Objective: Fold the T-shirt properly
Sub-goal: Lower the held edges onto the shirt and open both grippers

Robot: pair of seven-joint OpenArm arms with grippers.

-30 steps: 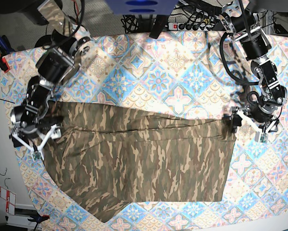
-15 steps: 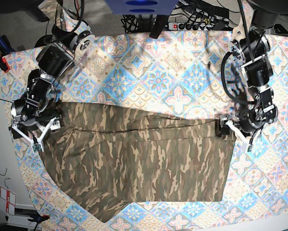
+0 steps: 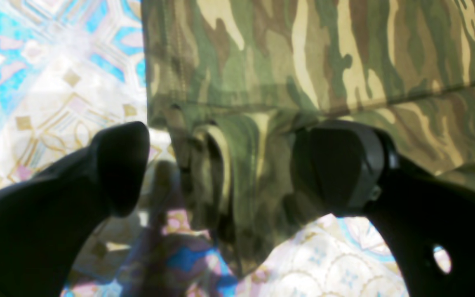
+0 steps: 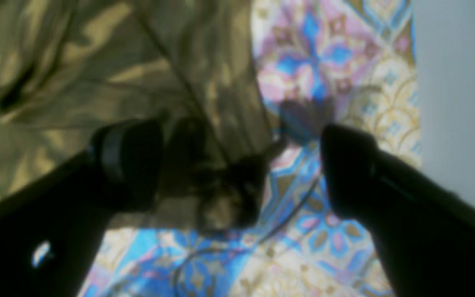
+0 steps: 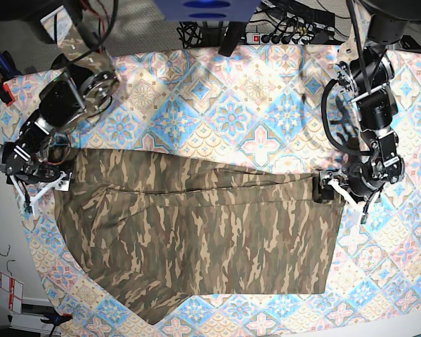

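T-shirt (image 5: 203,235) lies spread across the tile-patterned tablecloth (image 5: 224,105), folded once lengthwise; a fold line runs across its upper part in the base view. Camouflage print, olive, brown and tan. Its lower edge tapers to a point near the front edge of the table.

Left gripper (image 3: 221,165): jaws spread wide. In the left wrist view the two dark fingers (image 3: 340,165) straddle a bunched corner of the shirt, where the hem doubles over itself. One finger sits over bare tablecloth just beside the fabric edge, the other over the camouflage cloth. Cloth lies between the fingers but is not pinched. Whether either fingertip touches the fabric cannot be told. In the base view this gripper (image 5: 334,189) sits at the shirt's upper corner on that view's right.

Right gripper (image 4: 241,165): jaws also spread wide. The right wrist view is blurred. One finger (image 4: 130,161) lies over the shirt, the other over the tablecloth, near the table's pale edge. A dark crumpled tip of fabric sits between them, unclamped. A thin cable crosses the tablecloth below it. In the base view this gripper (image 5: 36,188) is at the shirt's upper corner on that view's left, at the table's edge.
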